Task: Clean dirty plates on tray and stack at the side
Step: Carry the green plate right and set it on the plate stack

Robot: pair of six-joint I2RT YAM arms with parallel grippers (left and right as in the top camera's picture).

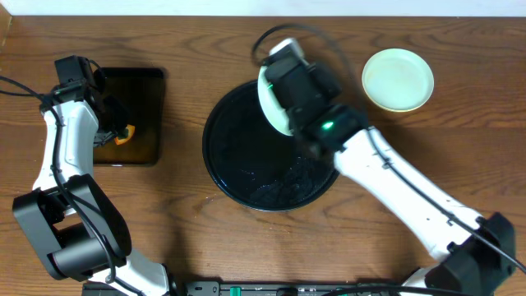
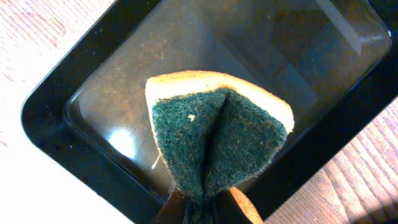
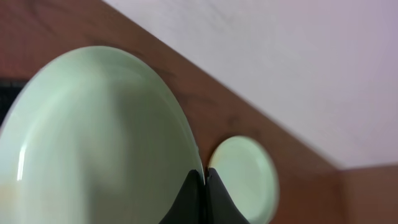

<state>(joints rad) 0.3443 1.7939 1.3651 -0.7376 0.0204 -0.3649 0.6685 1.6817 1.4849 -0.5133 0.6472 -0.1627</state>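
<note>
My right gripper is shut on the rim of a pale mint plate and holds it tilted on edge over the far side of the round black tray. The right wrist view shows that plate large at the left, its rim pinched between my fingers. A plate with a pale yellow rim lies on the table at the far right; it also shows in the right wrist view. My left gripper is shut on a folded green and yellow sponge over the rectangular tray.
The small rectangular black tray lies at the left; its wet bottom shows in the left wrist view. The round tray's bottom looks wet and glossy. Bare wooden table surrounds the trays.
</note>
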